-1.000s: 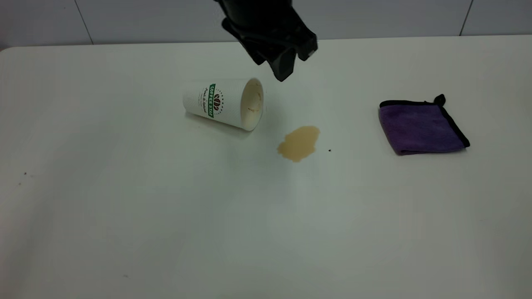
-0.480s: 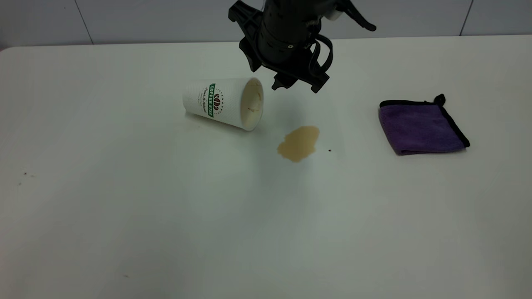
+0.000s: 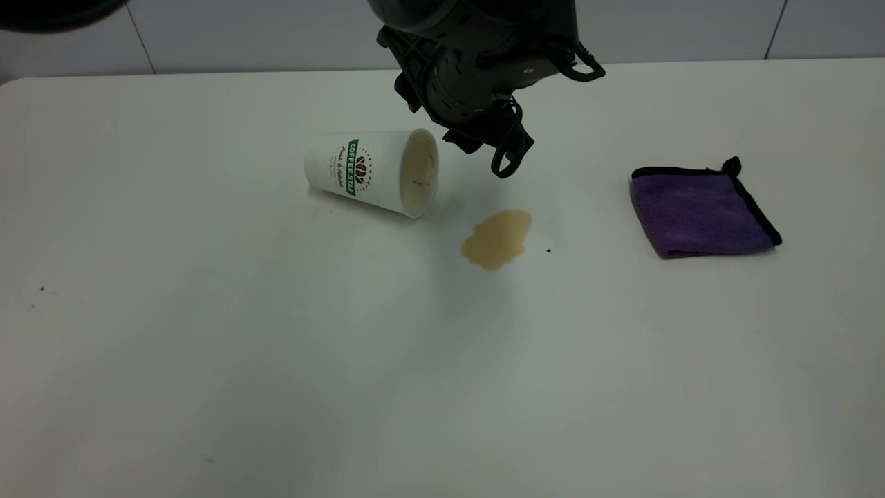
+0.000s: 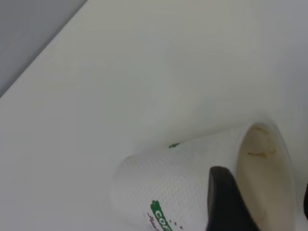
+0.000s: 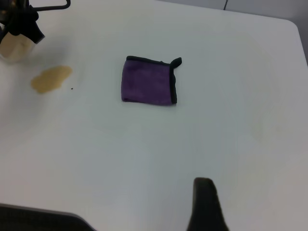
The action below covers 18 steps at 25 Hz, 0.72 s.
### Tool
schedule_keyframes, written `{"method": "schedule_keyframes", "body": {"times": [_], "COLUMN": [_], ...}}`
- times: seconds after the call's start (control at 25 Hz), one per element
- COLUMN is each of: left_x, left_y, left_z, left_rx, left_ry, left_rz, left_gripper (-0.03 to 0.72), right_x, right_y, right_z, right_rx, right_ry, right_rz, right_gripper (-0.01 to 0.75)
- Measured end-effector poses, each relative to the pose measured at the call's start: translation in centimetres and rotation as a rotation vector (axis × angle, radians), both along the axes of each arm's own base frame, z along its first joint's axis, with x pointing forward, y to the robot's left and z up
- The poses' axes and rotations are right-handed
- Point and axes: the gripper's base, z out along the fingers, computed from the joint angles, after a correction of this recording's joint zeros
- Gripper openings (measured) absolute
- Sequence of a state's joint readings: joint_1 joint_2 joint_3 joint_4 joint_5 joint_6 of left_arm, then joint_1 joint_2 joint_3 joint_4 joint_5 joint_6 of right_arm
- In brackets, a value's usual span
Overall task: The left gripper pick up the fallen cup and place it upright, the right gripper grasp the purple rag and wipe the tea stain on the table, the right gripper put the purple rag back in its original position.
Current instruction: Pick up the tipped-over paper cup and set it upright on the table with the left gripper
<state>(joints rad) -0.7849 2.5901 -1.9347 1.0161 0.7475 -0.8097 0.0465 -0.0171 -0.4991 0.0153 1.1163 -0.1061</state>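
The cup (image 3: 373,171) lies on its side on the table (image 3: 207,346), its tan-stained mouth toward the tea stain (image 3: 498,238). My left gripper (image 3: 477,135) hangs just behind and right of the cup's mouth. In the left wrist view the left gripper (image 4: 264,202) is open, one black finger (image 4: 226,202) over the cup (image 4: 192,187) wall and the other at the picture's edge beyond the rim. The purple rag (image 3: 702,211) lies folded at the right. My right gripper (image 5: 255,207) is high above the table, well short of the purple rag (image 5: 147,81), open and empty.
A tiny black speck (image 3: 548,250) sits just right of the stain. A grey tiled wall (image 3: 242,31) runs behind the table's far edge. A dark shape (image 3: 48,10) fills the top left corner of the exterior view. A few specks (image 3: 41,289) dot the left side.
The left arm has turned its wrist and come down closer to the cup's mouth. Cup, stain and rag have not moved.
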Motion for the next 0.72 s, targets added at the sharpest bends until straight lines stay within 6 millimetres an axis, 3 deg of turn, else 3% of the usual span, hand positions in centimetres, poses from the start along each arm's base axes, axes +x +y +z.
{"method": "schedule_keyframes", "body": {"times": [0.72], "left_x": [1.1], "left_y": [1.5], "left_z": [-2.1], "left_rx": [-0.040], "left_ry": [-0.060], "left_rz": [0.101], "left_gripper": [0.429], "right_x": [0.0], "right_y": [0.0], "right_z": [0.0], "right_rx": [0.002], "right_ry": [0.000], "right_rz": [0.001], "right_gripper": [0.552]}}
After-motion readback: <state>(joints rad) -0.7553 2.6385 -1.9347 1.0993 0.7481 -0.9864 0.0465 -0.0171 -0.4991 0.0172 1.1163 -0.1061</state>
